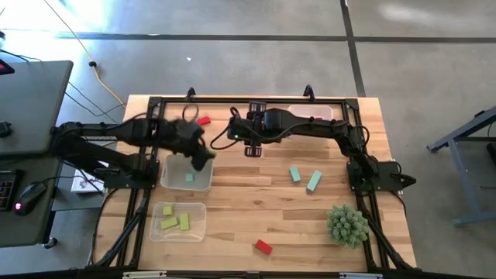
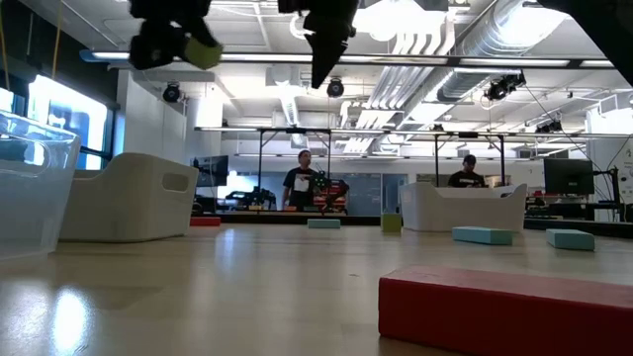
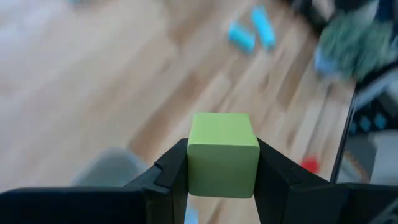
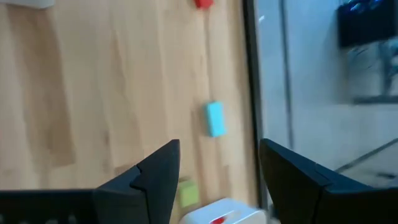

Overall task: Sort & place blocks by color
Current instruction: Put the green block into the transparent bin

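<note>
My left gripper hangs above the clear tray that holds one teal block, and it is shut on a yellow-green cube. In the low view that cube is high above the table. My right gripper is open and empty over the far middle of the table; its fingers stand apart. Loose on the table lie two teal blocks, a red block and another red block. A nearer tray holds yellow-green blocks. My left gripper pinches the yellow-green cube by two opposite side faces, one finger on each. The cube's top face and front face show between the fingers. It is lifted clear of the table, level in the hold.
A third tray stands at the far right edge with red in it. A spiky green plant ball sits near the right front. A teal block and a yellow-green block lie below the right gripper. Bare wood lies mid-table.
</note>
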Robot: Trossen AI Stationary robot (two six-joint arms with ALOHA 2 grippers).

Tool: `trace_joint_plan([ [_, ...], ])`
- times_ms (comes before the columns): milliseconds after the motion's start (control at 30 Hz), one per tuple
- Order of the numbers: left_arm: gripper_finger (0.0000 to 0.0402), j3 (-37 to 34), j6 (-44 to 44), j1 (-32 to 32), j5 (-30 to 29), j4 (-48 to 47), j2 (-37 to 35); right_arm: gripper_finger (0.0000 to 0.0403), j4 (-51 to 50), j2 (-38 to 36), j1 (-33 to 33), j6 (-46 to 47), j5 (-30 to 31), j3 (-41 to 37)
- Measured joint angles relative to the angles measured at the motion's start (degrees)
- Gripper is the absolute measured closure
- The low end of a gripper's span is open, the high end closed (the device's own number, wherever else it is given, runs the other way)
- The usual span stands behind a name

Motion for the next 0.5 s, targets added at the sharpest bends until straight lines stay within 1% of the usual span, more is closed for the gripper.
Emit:
trace_joint_plan([
  [133,0.0294,0.0,-4.53,-7.52,-0.34,-6.41,0.0,0.0195,-2.7,-0.02,-0.44,4.61,-4.5,0.0],
  [267,0.0294,0.0,-9.19,-14.62,-0.85,-10.05,0.0,0.0194,-3.48,-0.02,-0.77,6.7,-6.75,0.0],
  [367,0.0294,-0.61,-12.59,-19.51,-1.21,-10.91,0.02,0.0194,-3.68,-0.02,-0.79,7.01,-8.33,0.0],
  [500,0.0294,-1.51,-16.51,-25.65,-1.19,-12.31,0.96,0.0194,-3.96,-0.02,-0.75,8.19,-13.38,0.0],
])
